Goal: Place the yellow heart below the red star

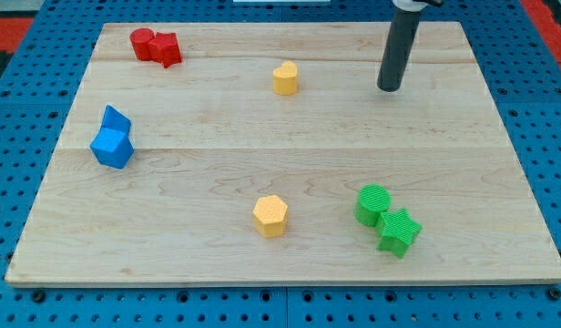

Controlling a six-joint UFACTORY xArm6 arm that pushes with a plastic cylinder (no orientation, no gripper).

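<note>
You are looking at a pale wooden board (290,164) lying on a blue pegboard surface (25,55), and your arm is ending in a dark rod with no gripper on it, so there are no jaws to be spread or pressed together. My tip (389,89) is resting on the board toward the one o'clock part of the view, touching no block.

The yellow heart (285,78) is sitting near twelve o'clock on the board, standing alone. From my tip it is lying at about nine o'clock, well apart, with bare wood between them.

The red star (167,48) is sitting up at the eleven o'clock corner, and a red cylinder (142,43) is touching it on its nine o'clock side. From the yellow heart, that red pair is lying at about ten o'clock, well apart.

Over at nine o'clock on the board, two blue blocks are pressing against each other: a blue cube (112,148) and, just at its twelve o'clock, a second blue block (115,118) whose shape you cannot make out for certain.

Near six o'clock a yellow hexagon (270,215) is standing by itself. At about five o'clock a green cylinder (372,203) and a green star (398,231) are touching, the star lying at the cylinder's five o'clock. Both green blocks are well apart from my tip, roughly at its six o'clock.
</note>
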